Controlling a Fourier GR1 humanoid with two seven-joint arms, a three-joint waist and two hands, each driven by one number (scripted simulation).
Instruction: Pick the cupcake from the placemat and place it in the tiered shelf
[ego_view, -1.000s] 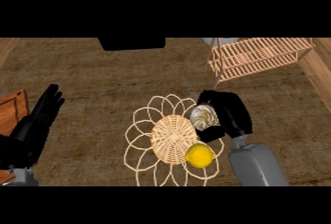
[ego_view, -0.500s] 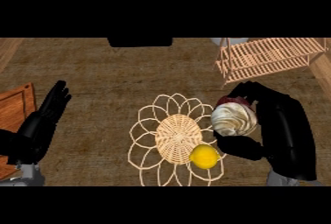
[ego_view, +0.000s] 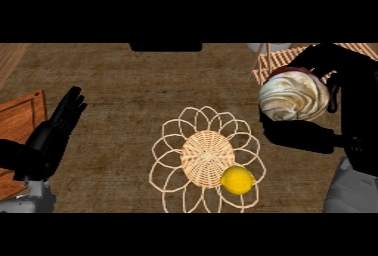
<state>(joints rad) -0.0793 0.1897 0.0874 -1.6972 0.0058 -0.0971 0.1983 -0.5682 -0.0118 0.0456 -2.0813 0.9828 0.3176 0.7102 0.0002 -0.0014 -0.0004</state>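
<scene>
Cream-frosted cupcake (ego_view: 290, 97) now higher in right hand (ego_view: 347, 120), clear of placemat (ego_view: 208, 159).

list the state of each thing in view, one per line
cupcake: lifted off the placemat, held in the right robot hand
right robot hand: curled round the cupcake
left robot hand: open, fingers straight, resting at the view's left
placemat: flat on the counter, cupcake gone
lemon: sitting on the placemat's lower right part
tiered shelf: at upper right, mostly hidden behind the raised hand
</scene>
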